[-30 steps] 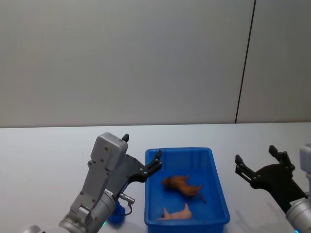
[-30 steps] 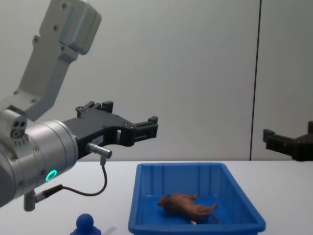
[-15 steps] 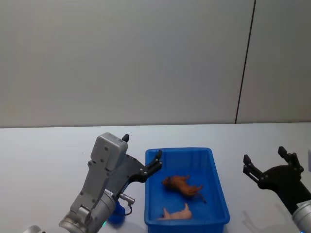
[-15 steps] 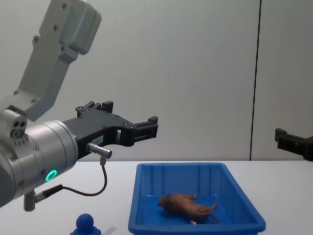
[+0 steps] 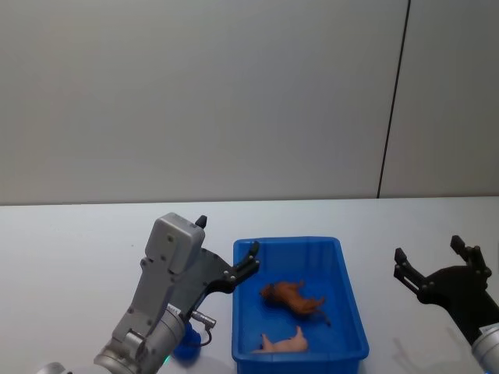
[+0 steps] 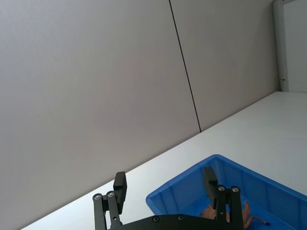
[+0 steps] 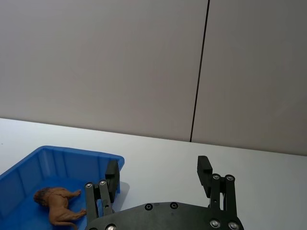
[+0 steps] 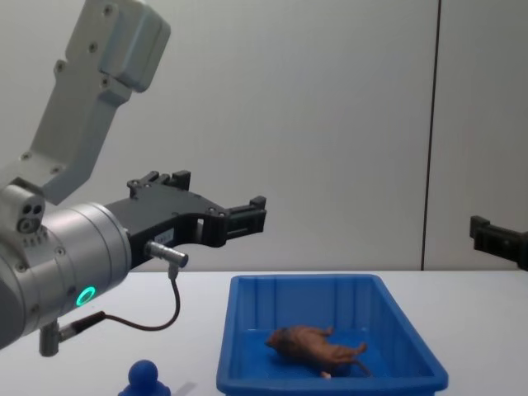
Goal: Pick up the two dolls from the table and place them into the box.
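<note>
Nearest us, the blue figure stands upright on the table by its near edge, outside the box and just to its L. In the head view the L arm covers most of it, and nothing grips it. Next is the box itself, set lengthwise away from us, approx mid-table. In its near end a pale pink toy lies flat on the floor. A bit further in, around the ctr, the lion toy also lies on the box floor, head end toward the L wall, apart from the pink one. Above & beyond the blue figure, the L gripper hangs well clear of the table, higher than the box rim in the chest view. Its fingers are spread wide w/ nothing btwn them; one fingertip is over the box's far-L corner, the other over bare table to the L. On the other side we see the R gripper over bare table to the R of the box, well apart from it. Its pincer is likewise released & empty, pointing away from us. Furthest back is a plain grey wall w/ a dark vertical seam.
</note>
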`<state>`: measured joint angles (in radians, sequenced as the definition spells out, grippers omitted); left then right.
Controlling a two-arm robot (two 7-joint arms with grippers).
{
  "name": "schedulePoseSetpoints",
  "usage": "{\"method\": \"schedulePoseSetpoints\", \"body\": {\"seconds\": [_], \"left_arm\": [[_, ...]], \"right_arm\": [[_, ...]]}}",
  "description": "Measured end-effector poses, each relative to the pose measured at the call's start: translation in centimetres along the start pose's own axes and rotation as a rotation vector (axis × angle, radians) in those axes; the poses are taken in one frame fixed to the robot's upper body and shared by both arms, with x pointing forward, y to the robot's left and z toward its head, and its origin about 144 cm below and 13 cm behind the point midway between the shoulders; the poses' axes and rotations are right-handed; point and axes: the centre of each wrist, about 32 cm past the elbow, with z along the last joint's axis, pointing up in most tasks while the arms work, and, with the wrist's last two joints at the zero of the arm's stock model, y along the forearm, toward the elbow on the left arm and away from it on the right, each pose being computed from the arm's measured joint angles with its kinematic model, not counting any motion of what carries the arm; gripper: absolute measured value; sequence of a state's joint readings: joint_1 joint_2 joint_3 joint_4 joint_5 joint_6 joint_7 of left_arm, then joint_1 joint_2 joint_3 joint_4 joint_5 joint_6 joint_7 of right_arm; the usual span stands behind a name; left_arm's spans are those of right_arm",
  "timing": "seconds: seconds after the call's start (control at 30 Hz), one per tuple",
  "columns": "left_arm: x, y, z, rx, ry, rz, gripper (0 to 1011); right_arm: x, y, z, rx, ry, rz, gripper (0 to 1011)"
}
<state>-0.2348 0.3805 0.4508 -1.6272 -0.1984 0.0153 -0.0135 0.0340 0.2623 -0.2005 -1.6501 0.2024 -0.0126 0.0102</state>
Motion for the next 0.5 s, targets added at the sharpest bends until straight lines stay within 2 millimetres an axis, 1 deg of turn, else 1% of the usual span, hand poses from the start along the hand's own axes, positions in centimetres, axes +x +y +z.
{"method": "schedulePoseSetpoints", "body": {"seconds": [0.5], "left_arm": [[0.56, 0.43, 0.36, 0.049, 0.016, 0.017, 1001]], "right_arm": [[0.05, -0.06, 0.0, 0.0, 0.0, -0.005, 1001]]}}
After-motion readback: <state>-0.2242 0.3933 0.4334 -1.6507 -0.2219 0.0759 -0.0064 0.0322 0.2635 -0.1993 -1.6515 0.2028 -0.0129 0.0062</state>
